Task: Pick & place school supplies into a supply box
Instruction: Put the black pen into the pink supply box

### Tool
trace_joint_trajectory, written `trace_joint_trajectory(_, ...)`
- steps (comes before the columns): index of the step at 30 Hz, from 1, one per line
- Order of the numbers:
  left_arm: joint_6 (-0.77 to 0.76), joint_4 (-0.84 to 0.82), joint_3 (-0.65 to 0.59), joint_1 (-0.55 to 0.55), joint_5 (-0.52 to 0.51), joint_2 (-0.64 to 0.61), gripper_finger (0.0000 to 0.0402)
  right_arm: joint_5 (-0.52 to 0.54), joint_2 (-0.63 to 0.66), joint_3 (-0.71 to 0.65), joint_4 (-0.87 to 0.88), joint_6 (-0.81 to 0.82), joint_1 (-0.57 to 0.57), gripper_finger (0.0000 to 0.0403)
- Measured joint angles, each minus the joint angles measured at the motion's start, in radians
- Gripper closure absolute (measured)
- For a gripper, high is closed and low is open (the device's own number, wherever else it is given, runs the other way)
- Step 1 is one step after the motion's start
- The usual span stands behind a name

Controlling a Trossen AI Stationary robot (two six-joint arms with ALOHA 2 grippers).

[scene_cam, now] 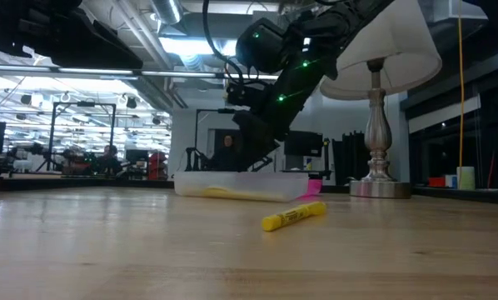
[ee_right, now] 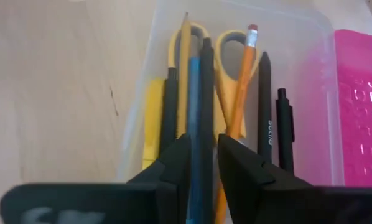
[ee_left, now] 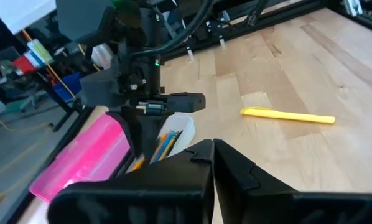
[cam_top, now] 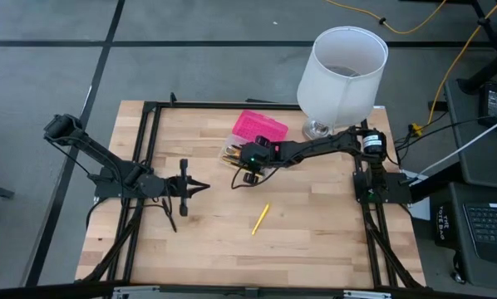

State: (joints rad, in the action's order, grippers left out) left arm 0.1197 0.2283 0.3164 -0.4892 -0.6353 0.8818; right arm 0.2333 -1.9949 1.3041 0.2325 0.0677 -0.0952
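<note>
1. Your right gripper (cam_top: pixel 250 172) sits just left of centre in the high view, directly over the clear half of the supply box (cam_top: pixel 247 143). The pink half shows in the upper middle of that frame, beside the white lamp (cam_top: pixel 342 76).

2. In the right wrist view the fingers (ee_right: pixel 173 163) are nearly closed, leaving a narrow gap. A blue pen (ee_right: pixel 193 106) and a dark pen (ee_right: pixel 206 93) run through that gap. I cannot confirm whether the pads are clamped on them or merely straddling them.

3. The box already holds several supplies lying side by side along its length: yellow-handled scissors (ee_right: pixel 228 46), an orange pencil (ee_right: pixel 242 81), black pens (ee_right: pixel 265 106) and a yellow item (ee_right: pixel 152 118).

4. One yellow marker (cam_top: pixel 260 218) lies loose on the table, lower centre of the high view, below the right gripper and apart from the box. Its long axis runs on a diagonal, lower left to upper right.

5. Your left gripper (cam_top: pixel 200 188) rests left of centre, fingers together, holding nothing, tips pointing right.

6. Judgement: the marker lies nearer to the right gripper than to the left; a grasp should close across its diagonal axis.
</note>
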Motion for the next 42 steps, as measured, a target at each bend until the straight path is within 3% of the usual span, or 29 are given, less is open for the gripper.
trace_joint_trajectory(10,-0.031,-0.007,0.000,0.000,0.034,0.000,0.0400,0.050,0.119,-0.001,0.040,-0.044,0.037,0.0320)
trace_joint_trajectory(16,-0.124,-0.022,0.000,0.000,-0.027,0.000,0.0400,0.169,0.147,-0.011,0.056,-0.033,0.097,0.0348)
trace_joint_trajectory(20,-0.199,-0.042,0.000,0.000,-0.015,0.002,0.0401,0.199,0.148,-0.111,-0.055,-0.041,0.135,0.0377)
trace_joint_trajectory(24,-0.256,-0.046,0.000,0.000,0.076,0.024,0.0400,0.191,0.180,-0.206,-0.186,-0.045,0.138,0.0397)
trace_joint_trajectory(27,-0.300,-0.053,0.021,0.000,0.116,0.061,0.0401,0.123,0.195,-0.258,-0.235,-0.053,0.139,0.0383)
trace_joint_trajectory(34,-0.336,-0.076,0.114,0.000,0.212,0.193,0.0401,0.099,0.200,-0.271,-0.328,-0.122,0.135,0.0368)
trace_joint_trajectory(38,-0.420,-0.190,0.191,-0.002,0.267,0.264,0.0399,0.077,0.200,-0.271,-0.383,-0.156,0.137,0.0378)
trace_joint_trajectory(42,-0.634,-0.394,0.282,-0.003,0.330,0.315,0.0398,0.075,0.200,-0.271,-0.403,-0.159,0.136,0.0393)
